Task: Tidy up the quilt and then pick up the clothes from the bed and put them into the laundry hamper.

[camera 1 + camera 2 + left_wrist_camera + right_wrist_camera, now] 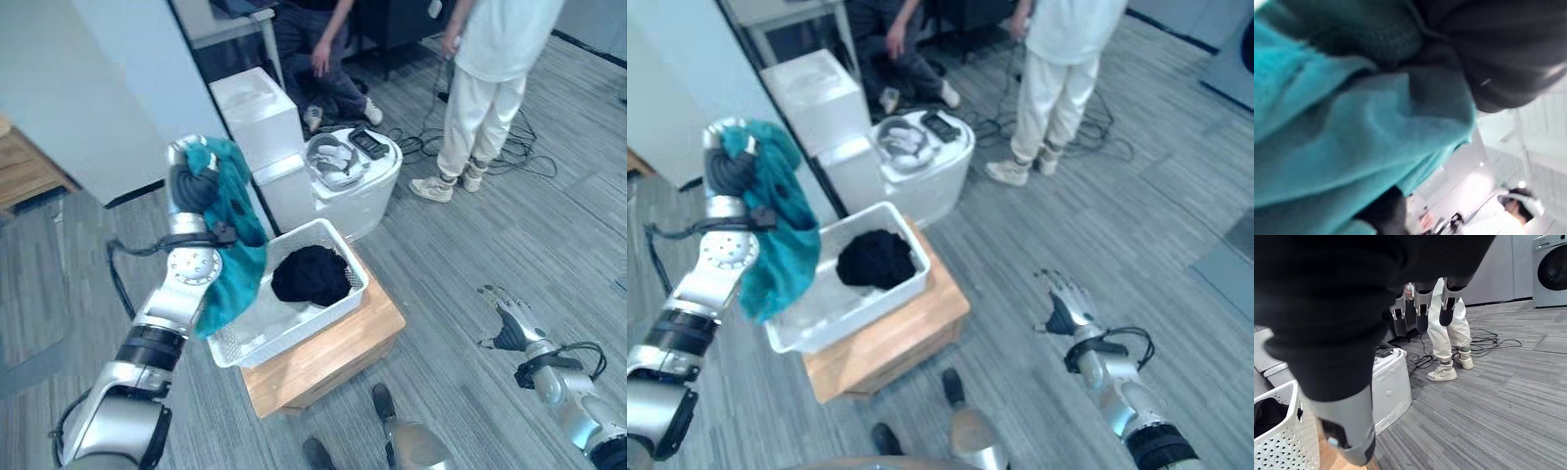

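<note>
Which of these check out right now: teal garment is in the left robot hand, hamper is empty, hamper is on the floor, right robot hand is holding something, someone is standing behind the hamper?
1. The teal garment hangs from the raised left robot hand. True.
2. The white laundry hamper is empty. False: a black garment lies in it.
3. The hamper sits on the floor. False: it rests on a wooden platform.
4. The right robot hand holds something. False: its fingers are straight and empty.
5. A person in white trousers stands beyond the hamper. True.

One white hamper (pixel 345 294), two garments, teal (pixel 235 245) and black (pixel 311 275), two people.
</note>
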You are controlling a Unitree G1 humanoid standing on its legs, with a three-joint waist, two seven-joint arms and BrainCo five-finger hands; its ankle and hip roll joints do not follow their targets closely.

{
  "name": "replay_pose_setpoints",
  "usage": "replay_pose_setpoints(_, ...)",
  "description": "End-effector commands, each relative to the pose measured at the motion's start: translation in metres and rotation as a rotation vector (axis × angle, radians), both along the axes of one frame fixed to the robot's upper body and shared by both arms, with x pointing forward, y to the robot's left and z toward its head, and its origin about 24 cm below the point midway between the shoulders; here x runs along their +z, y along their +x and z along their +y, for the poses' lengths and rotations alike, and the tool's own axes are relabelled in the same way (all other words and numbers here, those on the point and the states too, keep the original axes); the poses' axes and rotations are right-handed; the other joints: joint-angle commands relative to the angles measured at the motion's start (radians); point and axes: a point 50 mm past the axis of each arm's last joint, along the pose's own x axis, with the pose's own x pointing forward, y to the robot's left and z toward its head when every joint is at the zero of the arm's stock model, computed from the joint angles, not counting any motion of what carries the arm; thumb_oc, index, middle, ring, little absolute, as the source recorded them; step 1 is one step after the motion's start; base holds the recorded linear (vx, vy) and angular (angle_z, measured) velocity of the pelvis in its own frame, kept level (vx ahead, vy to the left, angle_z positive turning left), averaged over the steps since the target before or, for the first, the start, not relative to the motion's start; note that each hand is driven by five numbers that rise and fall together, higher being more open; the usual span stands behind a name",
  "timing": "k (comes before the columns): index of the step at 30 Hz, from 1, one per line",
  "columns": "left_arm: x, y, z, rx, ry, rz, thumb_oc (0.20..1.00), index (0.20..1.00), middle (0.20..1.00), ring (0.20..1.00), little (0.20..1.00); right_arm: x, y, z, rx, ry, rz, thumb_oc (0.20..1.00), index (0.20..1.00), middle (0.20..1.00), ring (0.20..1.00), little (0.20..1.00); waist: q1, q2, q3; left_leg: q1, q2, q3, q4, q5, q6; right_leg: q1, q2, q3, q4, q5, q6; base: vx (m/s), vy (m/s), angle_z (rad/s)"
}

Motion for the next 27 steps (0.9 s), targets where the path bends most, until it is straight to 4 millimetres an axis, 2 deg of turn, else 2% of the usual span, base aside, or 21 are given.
replay_pose_setpoints(1, 0.019, 0.011, -0.011, -0.029, 0.022, -0.05, 0.2, 0.2, 0.2, 0.2, 0.2, 0.031, 0.023, 0.013, 0.042, 0.057, -0.165, 1.0, 1.0, 1.0, 1.0, 1.0, 0.005, 0.019, 0.059, 0.04, 0.095, -0.021, 0.002, 0.01, -0.093, 0.017, -0.054, 0.028, 0.024, -0.058, 0.107, -0.02, -0.027, -0.14)
replay_pose_setpoints(2, 0.009, 0.009, -0.014, -0.042, 0.035, -0.012, 0.2, 0.2, 0.2, 0.2, 0.2, 0.03, 0.023, 0.013, 0.038, 0.058, -0.165, 1.0, 1.0, 1.0, 1.0, 1.0, 0.006, 0.02, 0.064, 0.039, 0.096, -0.02, 0.002, 0.011, -0.094, 0.016, -0.054, 0.027, 0.023, -0.058, 0.107, -0.01, -0.024, -0.19)
replay_pose_setpoints(3, -0.005, 0.006, -0.017, -0.06, 0.055, 0.033, 0.347, 0.347, 0.347, 0.347, 0.347, 0.029, 0.022, 0.012, 0.032, 0.056, -0.164, 1.0, 1.0, 1.0, 1.0, 1.0, 0.009, 0.021, 0.068, 0.037, 0.098, -0.016, 0.002, 0.012, -0.094, 0.015, -0.056, 0.024, 0.023, -0.058, 0.106, -0.01, -0.021, -0.17)
replay_pose_setpoints(4, -0.02, 0.002, -0.021, -0.078, 0.063, 0.081, 1.0, 1.0, 1.0, 1.0, 1.0, 0.027, 0.022, 0.012, 0.024, 0.056, -0.161, 1.0, 1.0, 1.0, 1.0, 1.0, 0.013, 0.022, 0.073, 0.035, 0.098, -0.017, 0.002, 0.013, -0.095, 0.016, -0.057, 0.021, 0.022, -0.059, 0.105, 0.0, -0.02, -0.13)
replay_pose_setpoints(6, -0.049, -0.006, -0.024, -0.092, 0.043, 0.182, 1.0, 1.0, 1.0, 1.0, 1.0, 0.025, 0.021, 0.011, 0.009, 0.058, -0.158, 1.0, 1.0, 1.0, 1.0, 1.0, 0.018, 0.025, 0.081, 0.033, 0.099, -0.019, 0.002, 0.015, -0.096, 0.018, -0.059, 0.015, 0.019, -0.059, 0.104, 0.0, -0.007, -0.02)
replay_pose_setpoints(7, -0.05, -0.006, -0.024, -0.093, 0.042, 0.183, 1.0, 1.0, 1.0, 1.0, 1.0, 0.025, 0.021, 0.011, 0.009, 0.057, -0.158, 1.0, 1.0, 1.0, 1.0, 1.0, 0.018, 0.025, 0.08, 0.033, 0.099, -0.02, 0.002, 0.015, -0.096, 0.019, -0.059, 0.015, 0.019, -0.059, 0.104, 0.0, 0.002, 0.03)
replay_pose_setpoints(8, -0.067, -0.015, -0.02, -0.071, -0.002, 0.233, 1.0, 1.0, 1.0, 1.0, 1.0, 0.017, 0.02, 0.009, -0.033, 0.073, -0.138, 1.0, 1.0, 1.0, 1.0, 1.0, 0.025, 0.029, 0.084, 0.032, 0.098, -0.022, 0.002, 0.015, -0.096, 0.023, -0.061, 0.01, 0.015, -0.058, 0.102, 0.0, 0.0, 0.0)
replay_pose_setpoints(10, -0.077, -0.021, -0.014, -0.035, -0.035, 0.261, 1.0, 1.0, 1.0, 1.0, 1.0, 0.011, 0.018, 0.007, -0.07, 0.092, -0.13, 1.0, 1.0, 1.0, 1.0, 1.0, 0.033, 0.03, 0.084, 0.034, 0.1, -0.025, 0.002, 0.014, -0.095, 0.027, -0.062, 0.004, 0.014, -0.059, 0.1, 0.0, 0.0, 0.0)
replay_pose_setpoints(12, -0.078, -0.025, 0.003, 0.045, -0.059, 0.253, 1.0, 1.0, 1.0, 1.0, 1.0, 0.002, 0.015, 0.008, -0.1, 0.117, -0.099, 1.0, 1.0, 1.0, 1.0, 1.0, 0.048, 0.026, 0.08, 0.037, 0.101, -0.032, 0.002, 0.014, -0.096, 0.039, -0.063, -0.008, 0.013, -0.061, 0.096, 0.01, -0.009, 0.08)
replay_pose_setpoints(13, -0.078, -0.025, 0.003, 0.045, -0.058, 0.253, 1.0, 1.0, 1.0, 1.0, 1.0, 0.002, 0.015, 0.008, -0.1, 0.118, -0.099, 1.0, 1.0, 1.0, 1.0, 1.0, 0.047, 0.025, 0.08, 0.038, 0.101, -0.033, 0.002, 0.014, -0.096, 0.04, -0.063, -0.009, 0.013, -0.062, 0.096, 0.0, -0.013, 0.16)
replay_pose_setpoints(14, -0.069, -0.022, 0.014, 0.112, -0.07, 0.204, 1.0, 1.0, 1.0, 1.0, 1.0, -0.007, 0.012, 0.006, -0.123, 0.138, -0.058, 1.0, 1.0, 1.0, 1.0, 1.0, 0.059, 0.02, 0.074, 0.041, 0.101, -0.042, 0.002, 0.013, -0.097, 0.05, -0.063, -0.021, 0.013, -0.064, 0.095, -0.01, -0.01, 0.21)
replay_pose_setpoints(16, -0.058, -0.021, 0.023, 0.15, -0.086, 0.148, 1.0, 1.0, 1.0, 1.0, 1.0, -0.019, 0.007, 0.006, -0.149, 0.164, -0.001, 1.0, 1.0, 1.0, 1.0, 1.0, 0.067, 0.015, 0.066, 0.045, 0.103, -0.052, 0.002, 0.012, -0.098, 0.062, -0.064, -0.031, 0.013, -0.068, 0.092, 0.01, -0.028, 0.28)
replay_pose_setpoints(17, -0.055, -0.023, 0.035, 0.199, -0.108, 0.127, 1.0, 1.0, 1.0, 1.0, 1.0, -0.035, -0.001, 0.002, -0.189, 0.178, 0.073, 1.0, 1.0, 1.0, 1.0, 1.0, 0.079, 0.01, 0.054, 0.056, 0.103, -0.062, 0.002, 0.009, -0.098, 0.082, -0.063, -0.04, 0.013, -0.074, 0.089, 0.03, -0.046, 0.26)
replay_pose_setpoints(19, -0.059, -0.029, 0.056, 0.271, -0.122, 0.146, 1.0, 1.0, 1.0, 1.0, 1.0, -0.049, -0.01, -0.001, -0.234, 0.205, 0.14, 1.0, 1.0, 1.0, 1.0, 1.0, 0.09, 0.0, 0.037, 0.068, 0.103, -0.072, 0.002, 0.01, -0.098, 0.1, -0.061, -0.046, 0.012, -0.076, 0.085, 0.04, -0.036, 0.36)
replay_pose_setpoints(20, -0.068, -0.038, 0.08, 0.355, -0.127, 0.193, 1.0, 1.0, 1.0, 1.0, 1.0, -0.063, -0.021, -0.007, -0.292, 0.224, 0.211, 1.0, 1.0, 1.0, 1.0, 1.0, 0.101, -0.006, 0.021, 0.087, 0.101, -0.082, 0.002, 0.003, -0.097, 0.122, -0.062, -0.051, 0.014, -0.084, 0.082, 0.05, -0.008, 0.33)
replay_pose_setpoints(21, -0.079, -0.047, 0.101, 0.432, -0.139, 0.252, 1.0, 1.0, 1.0, 1.0, 1.0, -0.075, -0.031, -0.013, -0.346, 0.232, 0.267, 1.0, 1.0, 1.0, 1.0, 1.0, 0.109, -0.012, 0.008, 0.098, 0.1, -0.089, 0.002, 0.001, -0.097, 0.135, -0.061, -0.055, 0.017, -0.088, 0.081, 0.05, 0.011, 0.12)
replay_pose_setpoints(22, -0.089, -0.055, 0.111, 0.476, -0.157, 0.298, 1.0, 1.0, 1.0, 1.0, 1.0, -0.083, -0.039, -0.017, -0.384, 0.233, 0.304, 1.0, 1.0, 1.0, 1.0, 1.0, 0.114, -0.013, 0.002, 0.104, 0.098, -0.094, 0.002, 0.0, -0.097, 0.141, -0.061, -0.056, 0.018, -0.09, 0.08, 0.01, 0.012, 0.06)
replay_pose_setpoints(24, -0.126, -0.079, 0.124, 0.534, -0.167, 0.476, 1.0, 1.0, 1.0, 1.0, 1.0, -0.091, -0.049, -0.023, -0.429, 0.233, 0.35, 1.0, 1.0, 1.0, 1.0, 1.0, 0.119, -0.019, -0.012, 0.109, 0.096, -0.1, 0.002, 0.001, -0.095, 0.148, -0.064, -0.058, 0.022, -0.088, 0.078, 0.0, 0.025, 0.1)
replay_pose_setpoints(25, -0.179, -0.118, 0.127, 0.577, -0.163, 0.741, 1.0, 1.0, 1.0, 1.0, 1.0, -0.104, -0.062, -0.025, -0.497, 0.271, 0.41, 1.0, 1.0, 1.0, 1.0, 1.0, 0.123, -0.022, -0.021, 0.119, 0.093, -0.104, 0.002, -0.004, -0.092, 0.157, -0.067, -0.06, 0.026, -0.091, 0.079, 0.0, 0.069, 0.11)
replay_pose_setpoints(26, -0.221, -0.162, 0.119, 0.585, -0.208, 0.943, 1.0, 1.0, 1.0, 1.0, 1.0, -0.116, -0.074, -0.022, -0.577, 0.346, 0.465, 1.0, 1.0, 1.0, 1.0, 1.0, 0.129, -0.024, -0.034, 0.122, 0.089, -0.104, 0.002, -0.006, -0.087, 0.158, -0.069, -0.054, 0.027, -0.09, 0.078, 0.01, 0.087, 0.06)
replay_pose_setpoints(27, -0.243, -0.189, 0.113, 0.599, -0.229, 1.063, 1.0, 1.0, 1.0, 1.0, 1.0, -0.122, -0.08, -0.019, -0.617, 0.392, 0.494, 1.0, 1.0, 1.0, 1.0, 1.0, 0.132, -0.025, -0.04, 0.125, 0.086, -0.104, 0.002, -0.009, -0.084, 0.16, -0.07, -0.052, 0.028, -0.089, 0.078, 0.01, 0.104, -0.11)
